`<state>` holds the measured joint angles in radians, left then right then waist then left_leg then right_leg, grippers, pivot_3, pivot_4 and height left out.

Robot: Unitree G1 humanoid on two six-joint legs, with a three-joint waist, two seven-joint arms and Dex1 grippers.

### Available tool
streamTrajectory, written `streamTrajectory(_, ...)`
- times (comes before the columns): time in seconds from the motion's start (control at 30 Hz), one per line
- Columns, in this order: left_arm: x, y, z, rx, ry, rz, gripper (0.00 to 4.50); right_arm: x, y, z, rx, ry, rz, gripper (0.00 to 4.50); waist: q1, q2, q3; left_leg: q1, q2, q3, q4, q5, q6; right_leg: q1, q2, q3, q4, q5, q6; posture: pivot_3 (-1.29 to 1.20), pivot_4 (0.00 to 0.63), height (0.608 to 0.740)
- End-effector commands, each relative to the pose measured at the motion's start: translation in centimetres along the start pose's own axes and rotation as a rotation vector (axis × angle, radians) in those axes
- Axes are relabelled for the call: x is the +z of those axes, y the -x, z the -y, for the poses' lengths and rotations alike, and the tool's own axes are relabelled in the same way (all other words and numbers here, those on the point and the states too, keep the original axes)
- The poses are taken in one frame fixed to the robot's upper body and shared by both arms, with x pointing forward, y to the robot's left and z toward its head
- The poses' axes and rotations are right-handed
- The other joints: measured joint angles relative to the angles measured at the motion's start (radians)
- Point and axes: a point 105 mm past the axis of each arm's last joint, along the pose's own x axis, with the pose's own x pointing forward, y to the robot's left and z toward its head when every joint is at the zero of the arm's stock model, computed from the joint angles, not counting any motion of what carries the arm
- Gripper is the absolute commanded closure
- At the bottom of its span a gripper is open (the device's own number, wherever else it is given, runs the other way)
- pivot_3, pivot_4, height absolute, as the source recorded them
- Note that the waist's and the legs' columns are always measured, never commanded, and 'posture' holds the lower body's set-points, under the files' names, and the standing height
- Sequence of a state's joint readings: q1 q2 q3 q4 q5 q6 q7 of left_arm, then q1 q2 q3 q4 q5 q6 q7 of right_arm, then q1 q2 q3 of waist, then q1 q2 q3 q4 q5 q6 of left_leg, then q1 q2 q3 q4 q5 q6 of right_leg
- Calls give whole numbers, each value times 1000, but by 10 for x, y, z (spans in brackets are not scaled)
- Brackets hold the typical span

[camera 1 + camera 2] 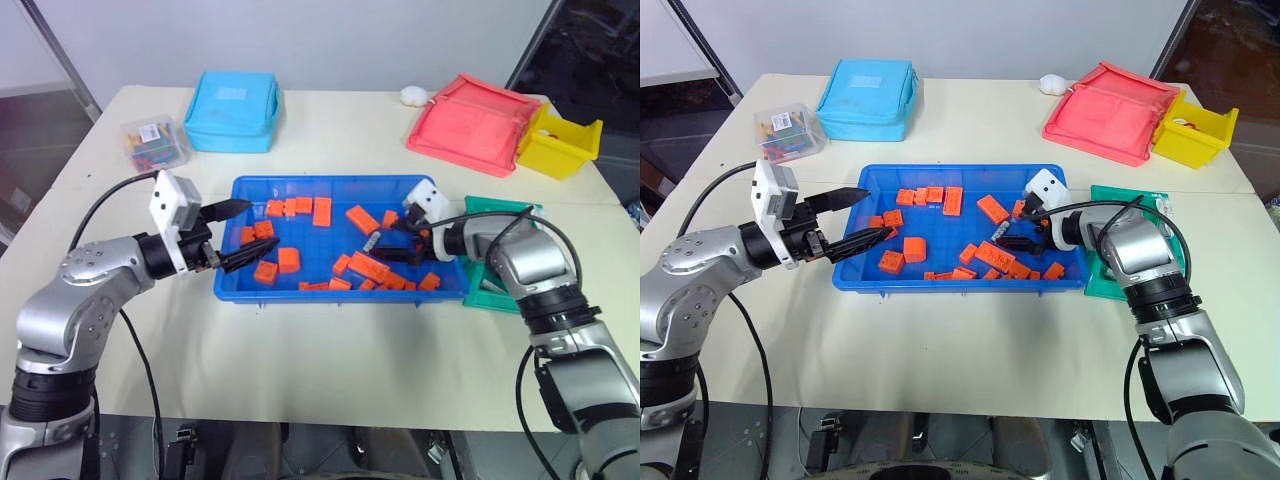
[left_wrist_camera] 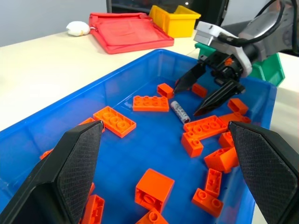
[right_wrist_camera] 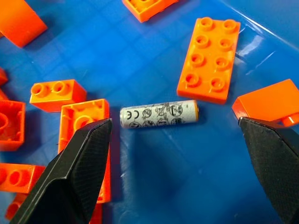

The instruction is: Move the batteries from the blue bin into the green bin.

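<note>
A pale table [image 1: 300,340] carries the wide blue bin [image 1: 340,292] at its centre, the tray strewn with orange toy bricks [image 1: 322,211]. At about three o'clock from the tray, touching or just beside its rim, sits the green bin [image 1: 492,296], partly hidden behind the robot's right arm. Farther back, at roughly one o'clock, lie a red zipped pouch [image 1: 472,122] and a yellow bin [image 1: 560,140]; a light-blue pouch [image 1: 233,112] and a clear box of small parts [image 1: 154,142] sit at around eleven o'clock.

The step in hand looks like the reach for a pick-up. The right gripper [image 1: 402,244] hangs low inside the tray's three o'clock half, its jaws spread wide and holding nothing. One battery [image 3: 159,114] lies flat on the blue floor between and just ahead of the two fingertips, bricks close at either end of it. The left gripper [image 1: 237,236], also wide and empty, hovers at the tray's nine o'clock edge.

What looks like a battery can be seen in the green bin, so the transfer appears partly made. Next, the right claw likely needs to settle down astride the cylinder, close across its round body without catching the neighbouring bricks, then lift and carry it toward three o'clock.
</note>
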<state>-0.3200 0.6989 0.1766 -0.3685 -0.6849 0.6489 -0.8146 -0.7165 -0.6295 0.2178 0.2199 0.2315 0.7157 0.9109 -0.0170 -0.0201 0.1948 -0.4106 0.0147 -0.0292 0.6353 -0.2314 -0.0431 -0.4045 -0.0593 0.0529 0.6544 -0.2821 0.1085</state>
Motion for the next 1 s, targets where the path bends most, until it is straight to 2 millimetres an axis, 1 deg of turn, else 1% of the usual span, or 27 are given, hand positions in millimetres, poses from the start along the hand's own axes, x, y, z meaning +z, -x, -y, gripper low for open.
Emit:
streamTrajectory(0.03,13,2,1,10,-42,37,0,-1,-8,-7,20,28,-12,56,-1,0,0,0,0,0,0,0,0,0,0,0,0,0,0,0,150,740)
streamTrajectory(0.23,15,0,1,14,-44,51,0,6,-17,-13,37,87,-20,56,-1,0,0,0,0,0,0,0,0,0,0,0,0,0,0,0,150,740)
streamTrajectory(0.33,15,0,0,19,-45,55,0,9,-19,-12,36,97,-21,56,-4,0,0,0,0,0,0,0,0,0,0,0,0,0,0,0,150,740)
streamTrajectory(0.5,14,0,2,27,-47,60,0,8,-22,-8,33,102,-36,56,-3,0,0,0,0,0,0,0,0,0,1,0,0,0,0,0,150,740)
streamTrajectory(0.57,14,2,2,29,-47,59,0,8,-22,-8,37,102,-40,581,-3,0,0,0,0,0,0,0,0,0,1,0,0,0,0,0,150,740)
streamTrajectory(0.63,14,3,2,29,-48,55,0,8,-22,-8,42,105,-43,1390,-3,0,0,0,0,0,0,0,0,0,1,0,0,0,0,0,150,740)
streamTrajectory(0.67,13,4,2,28,-48,52,0,8,-23,-8,43,106,-44,1933,-3,0,0,0,0,0,0,0,0,0,1,0,0,0,0,0,150,740)
streamTrajectory(0.7,13,5,2,26,-48,50,0,8,-23,-8,43,107,-43,2282,-3,0,0,0,0,0,0,0,0,0,1,0,0,0,0,0,150,740)
streamTrajectory(0.93,14,6,6,-1,-50,41,0,13,-20,-4,18,125,-32,2286,-3,0,0,0,0,0,0,0,0,0,1,0,0,0,0,0,150,740)
streamTrajectory(0.97,15,5,7,-10,-48,49,0,18,-17,-2,6,135,-18,2286,-3,0,0,0,0,0,0,0,0,0,1,0,0,0,0,0,150,740)
streamTrajectory(1.0,17,2,7,-22,-46,63,0,29,-9,3,-16,146,7,2286,-3,0,0,0,0,0,0,0,0,0,1,0,0,0,0,0,150,740)
